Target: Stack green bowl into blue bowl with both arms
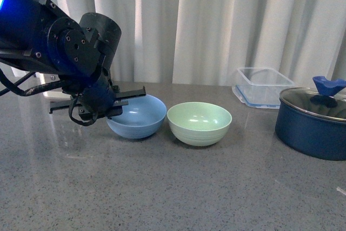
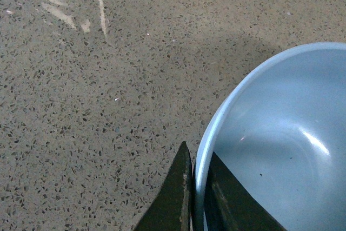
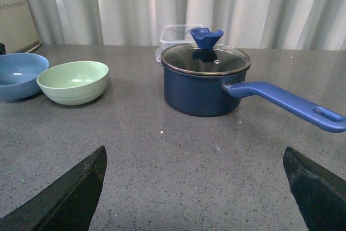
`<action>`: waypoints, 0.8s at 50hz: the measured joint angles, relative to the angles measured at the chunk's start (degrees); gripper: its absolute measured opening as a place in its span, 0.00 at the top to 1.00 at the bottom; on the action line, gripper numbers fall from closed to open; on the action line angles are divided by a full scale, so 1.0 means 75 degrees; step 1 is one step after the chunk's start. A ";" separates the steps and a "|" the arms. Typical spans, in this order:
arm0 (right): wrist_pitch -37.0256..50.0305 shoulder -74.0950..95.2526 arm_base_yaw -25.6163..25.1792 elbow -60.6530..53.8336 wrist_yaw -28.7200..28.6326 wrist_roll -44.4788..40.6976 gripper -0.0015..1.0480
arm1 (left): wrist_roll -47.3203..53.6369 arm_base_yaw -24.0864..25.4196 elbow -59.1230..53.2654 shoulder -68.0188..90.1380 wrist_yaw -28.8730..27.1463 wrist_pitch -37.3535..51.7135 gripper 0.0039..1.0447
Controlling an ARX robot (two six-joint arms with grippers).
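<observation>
The wrist view shows the left end effector (image 2: pixel 198 155) clamped on the blue bowl (image 2: pixel 281 150) rim — right end effector (image 3: pixel 194 152) sits wide open.

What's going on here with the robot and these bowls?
The robot's left hand is pinching the rim of the blue bowl, which sits on the table beside the green bowl. The green bowl is untouched and not yet stacked. The right hand is open, facing the pot.

Speckled grey countertop (image 1: pixel 162 187), pale curtains (image 1: pixel 216 25) (pleated) behind
</observation>
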 joint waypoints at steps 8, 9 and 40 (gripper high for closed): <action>0.0000 0.0000 0.0000 0.0000 0.0000 0.0000 0.10 | -0.0058 -0.0041 0.0000 0.0020 0.0003 -0.0006 0.96; 0.0000 0.0000 0.0000 0.0000 0.0000 0.0000 0.10 | -0.0058 -0.0044 0.0000 0.0020 0.0006 -0.0006 0.96; 0.0000 0.0000 0.0000 0.0000 0.0000 0.0000 0.10 | 0.1475 -0.0035 -0.4092 -0.3622 -0.0131 0.2457 0.07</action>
